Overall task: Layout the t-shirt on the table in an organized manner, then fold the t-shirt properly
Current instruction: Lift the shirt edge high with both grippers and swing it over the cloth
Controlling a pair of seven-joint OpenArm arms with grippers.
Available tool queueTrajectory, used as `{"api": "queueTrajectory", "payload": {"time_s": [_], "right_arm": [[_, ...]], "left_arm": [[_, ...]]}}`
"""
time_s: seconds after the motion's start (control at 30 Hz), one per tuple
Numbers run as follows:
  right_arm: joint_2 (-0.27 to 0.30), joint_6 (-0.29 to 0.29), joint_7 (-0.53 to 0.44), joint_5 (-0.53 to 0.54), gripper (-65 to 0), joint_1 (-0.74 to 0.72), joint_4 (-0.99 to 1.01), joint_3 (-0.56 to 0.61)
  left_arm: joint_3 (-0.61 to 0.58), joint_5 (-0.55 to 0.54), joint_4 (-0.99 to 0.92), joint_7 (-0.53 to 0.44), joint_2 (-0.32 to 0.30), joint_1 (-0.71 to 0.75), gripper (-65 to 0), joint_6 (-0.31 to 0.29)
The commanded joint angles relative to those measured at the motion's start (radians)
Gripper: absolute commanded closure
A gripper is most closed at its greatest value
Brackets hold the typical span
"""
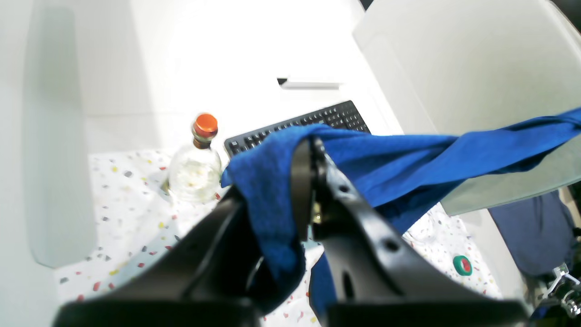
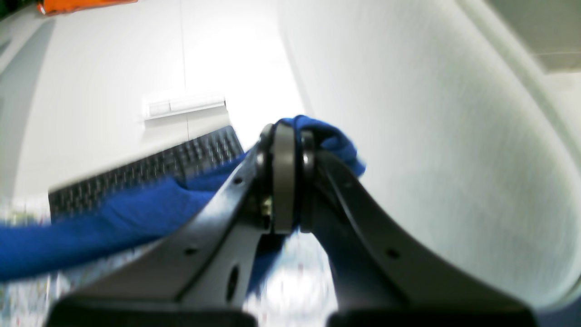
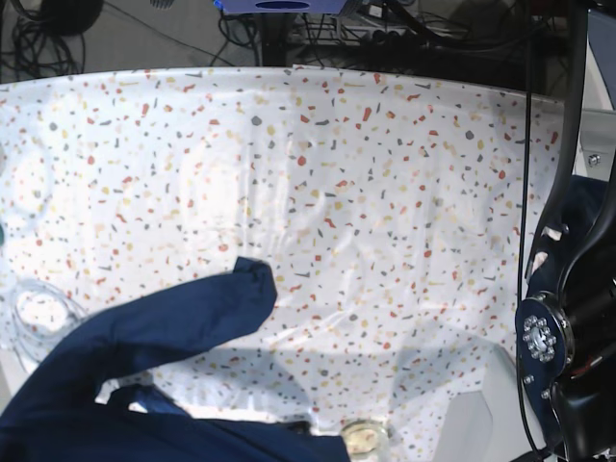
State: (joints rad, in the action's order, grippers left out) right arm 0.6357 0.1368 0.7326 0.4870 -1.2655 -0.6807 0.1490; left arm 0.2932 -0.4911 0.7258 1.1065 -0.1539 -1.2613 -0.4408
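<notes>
Left wrist view: both grippers (image 1: 313,181) (image 2: 286,181) pinch the t-shirt (image 1: 408,159), stretched sideways as a twisted band.

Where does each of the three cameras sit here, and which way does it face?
Left wrist: rides behind the left gripper, facing forward over the speckled white table; black jaws clamp the plain blue soft-fabric t-shirt, past them a clear orange-capped bottle and black keyboard.
Right wrist: behind the right gripper, facing forward; jaws pinch the t-shirt.
Base: overhead, looking down at the table; a dark arm segment at right.
Shared: t-shirt in all three; keyboard in both wrist views.
</notes>
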Motion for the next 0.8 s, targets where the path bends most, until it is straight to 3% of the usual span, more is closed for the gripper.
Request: {"api": "queueTrajectory", "payload": {"time_s": [0.0,0.1,0.17,0.3,0.57,0.77], "right_arm": [[0.016,0.004,0.017,0.002,0.0,-0.040,-0.018,-0.007],[0.016,0.004,0.144,0.003,0.0,-0.040,-0.052,-0.024],[0.016,0.004,0.192,0.003,0.0,-0.040,-0.136,-0.105],[-0.003,0.004,0.256,0.003,0.0,0.261,-0.371,-0.326],[-0.149,0.002,0.371,0.002,0.0,0.711,-0.684,-0.648],[-0.267,0.002,0.382,0.002,0.0,0.989,-0.856,-0.754]], "left_arm": [[0.001,-0.021,0.024,0.007,-0.003,-0.048,0.0,0.000],[0.001,-0.021,0.117,0.062,-0.005,-0.045,0.0,0.000],[0.001,-0.021,0.222,0.102,-0.005,0.048,0.0,0.000],[0.001,-0.019,0.398,0.171,-0.005,0.228,0.0,0.000],[0.004,-0.021,0.607,0.183,-0.043,0.581,0.0,0.000],[0.094,-0.022,0.700,0.183,-0.052,0.825,0.0,0.000]]}}
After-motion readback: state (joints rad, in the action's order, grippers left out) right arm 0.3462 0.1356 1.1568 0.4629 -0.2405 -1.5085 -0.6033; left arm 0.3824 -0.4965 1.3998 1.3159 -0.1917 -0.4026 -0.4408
